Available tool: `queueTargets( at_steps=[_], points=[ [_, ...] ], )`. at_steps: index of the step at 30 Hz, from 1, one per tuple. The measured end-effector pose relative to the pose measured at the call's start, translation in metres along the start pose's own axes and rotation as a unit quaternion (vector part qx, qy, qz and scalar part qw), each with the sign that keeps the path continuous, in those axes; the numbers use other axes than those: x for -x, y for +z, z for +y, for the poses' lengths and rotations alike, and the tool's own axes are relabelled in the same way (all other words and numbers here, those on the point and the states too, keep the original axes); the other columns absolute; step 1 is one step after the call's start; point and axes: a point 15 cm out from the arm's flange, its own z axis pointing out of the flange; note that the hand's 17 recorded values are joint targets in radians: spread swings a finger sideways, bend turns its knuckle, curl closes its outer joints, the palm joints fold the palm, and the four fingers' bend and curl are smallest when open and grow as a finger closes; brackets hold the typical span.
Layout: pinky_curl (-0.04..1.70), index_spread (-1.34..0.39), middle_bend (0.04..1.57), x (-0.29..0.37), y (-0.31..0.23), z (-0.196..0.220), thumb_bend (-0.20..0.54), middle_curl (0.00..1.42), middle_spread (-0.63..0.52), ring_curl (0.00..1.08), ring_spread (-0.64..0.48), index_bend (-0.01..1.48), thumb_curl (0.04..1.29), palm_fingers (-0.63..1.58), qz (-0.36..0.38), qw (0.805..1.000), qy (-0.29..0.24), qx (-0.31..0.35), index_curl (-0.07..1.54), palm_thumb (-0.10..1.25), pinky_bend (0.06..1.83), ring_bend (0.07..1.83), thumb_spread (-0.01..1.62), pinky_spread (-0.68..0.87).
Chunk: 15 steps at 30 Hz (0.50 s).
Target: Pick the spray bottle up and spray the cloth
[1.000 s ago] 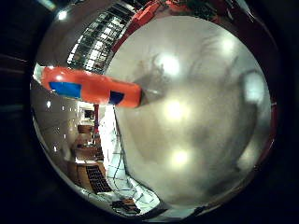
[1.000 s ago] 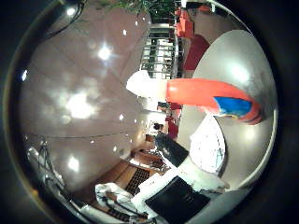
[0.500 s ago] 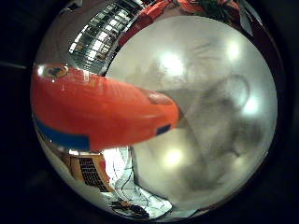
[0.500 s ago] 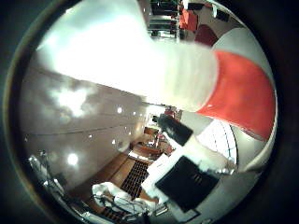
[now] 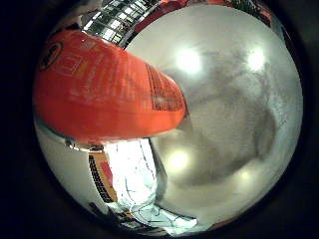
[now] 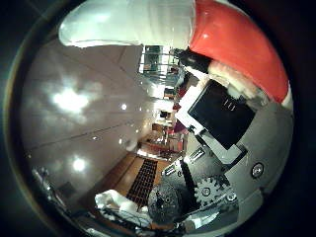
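The spray bottle has an orange-red body (image 5: 100, 85) with a label and a white spray head (image 6: 128, 22). It fills much of the right little finger side palm view, so it is close against the palm. In the right thumb side palm view the orange body (image 6: 237, 39) lies beside the white head, and my hand's (image 6: 232, 128) black and white fingers curl up against the body.
A pale glossy table top (image 5: 229, 110) with light spots lies behind the bottle. A room with a ceiling (image 6: 74, 109) and distant furniture (image 6: 163, 138) shows past the hand.
The bottle has grown from a small shape to filling much of the views, so palm and bottle have come together. The fingers have come in against its orange body.
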Motion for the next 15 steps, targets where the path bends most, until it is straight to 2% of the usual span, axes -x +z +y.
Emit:
queueTargets(
  at_steps=[3,7,11,15],
  points=[
    [0.6,-0.25,1.2,0.005,0.0,-0.003,-0.009,0.66,-0.11,0.55,-0.16,0.99,0.57,1.29,-0.008,1.0,0.002,-0.007,0.72,1.08,1.23,1.34,0.96,-0.25],
    [0.69,-0.23,1.28,0.011,-0.002,-0.006,-0.013,0.66,-0.1,0.58,-0.16,1.06,0.62,1.22,-0.011,1.0,-0.004,-0.007,0.75,1.08,1.29,1.42,0.96,-0.21],
    [0.77,-0.21,1.32,0.035,-0.004,-0.009,-0.012,0.65,-0.08,0.59,-0.16,1.11,0.66,1.19,-0.032,0.999,-0.019,0.008,0.75,1.08,1.29,1.46,0.94,-0.18],
    [0.85,-0.21,1.34,0.058,-0.014,-0.005,-0.012,0.64,-0.07,0.59,-0.15,1.12,0.69,1.18,-0.029,0.998,-0.034,0.051,0.75,1.09,1.26,1.47,0.94,-0.16]
  ],
)
